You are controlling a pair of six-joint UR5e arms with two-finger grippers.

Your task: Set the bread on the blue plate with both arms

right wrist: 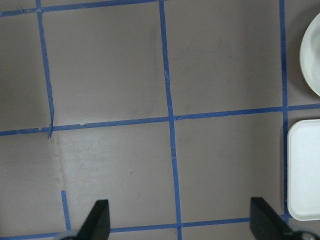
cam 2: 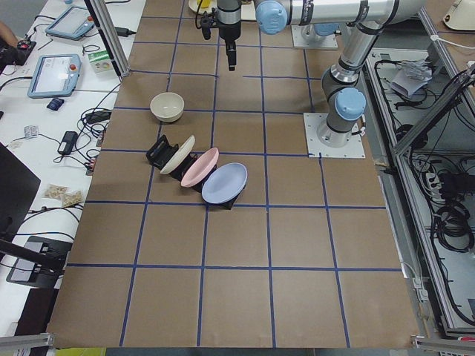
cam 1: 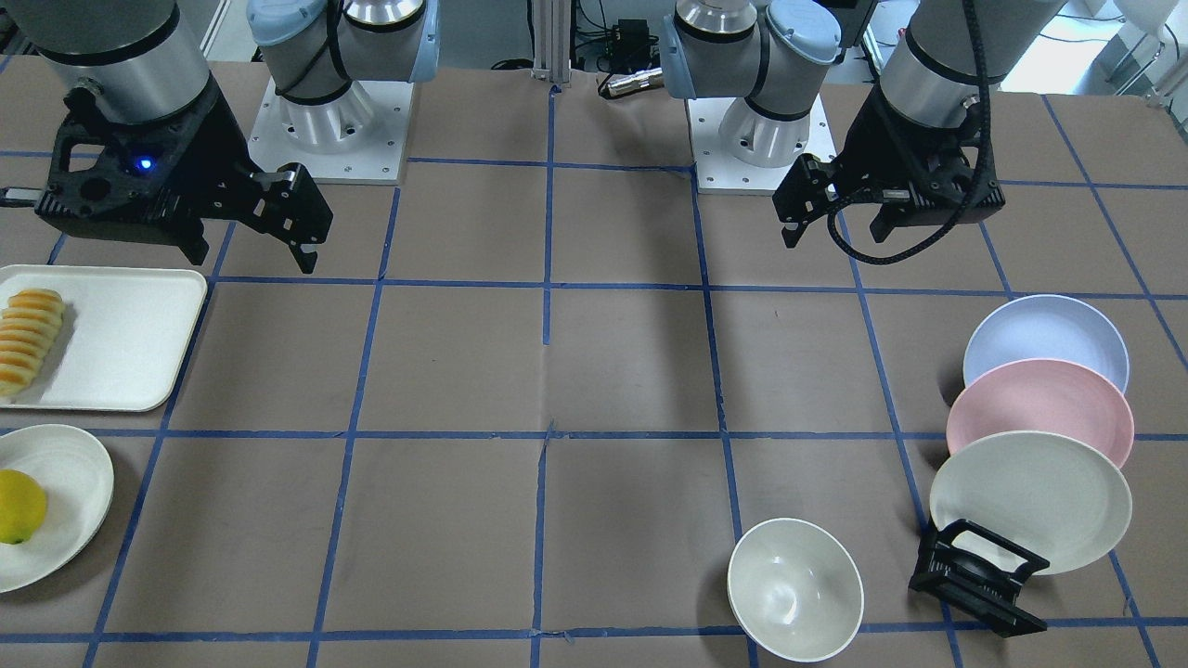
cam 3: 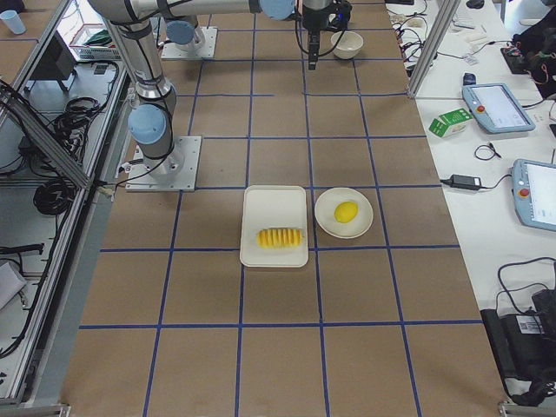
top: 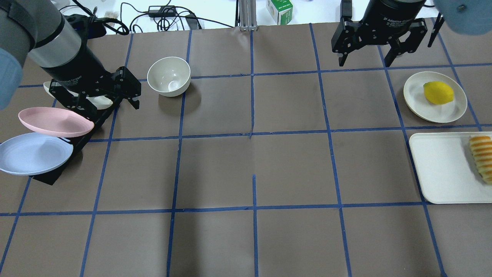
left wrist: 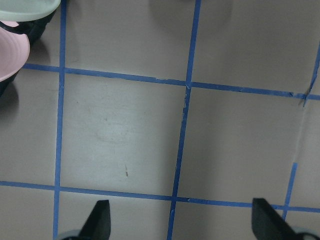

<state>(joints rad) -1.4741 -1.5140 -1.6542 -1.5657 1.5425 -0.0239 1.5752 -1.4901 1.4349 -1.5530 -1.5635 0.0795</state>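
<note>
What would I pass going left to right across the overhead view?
Round pale lavender-blue plate → round pink plate → black left gripper → cream-white bowl → black right gripper → round yellow lemon → ridged orange-topped bread loaf.

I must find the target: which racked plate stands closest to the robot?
The blue plate; the pink plate is in the middle, the cream plate farthest.

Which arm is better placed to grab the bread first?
Right. The bread lies on the white tray on the robot's right side, nearer the open right gripper; the left gripper hovers on the opposite side, by the blue plate.
</note>
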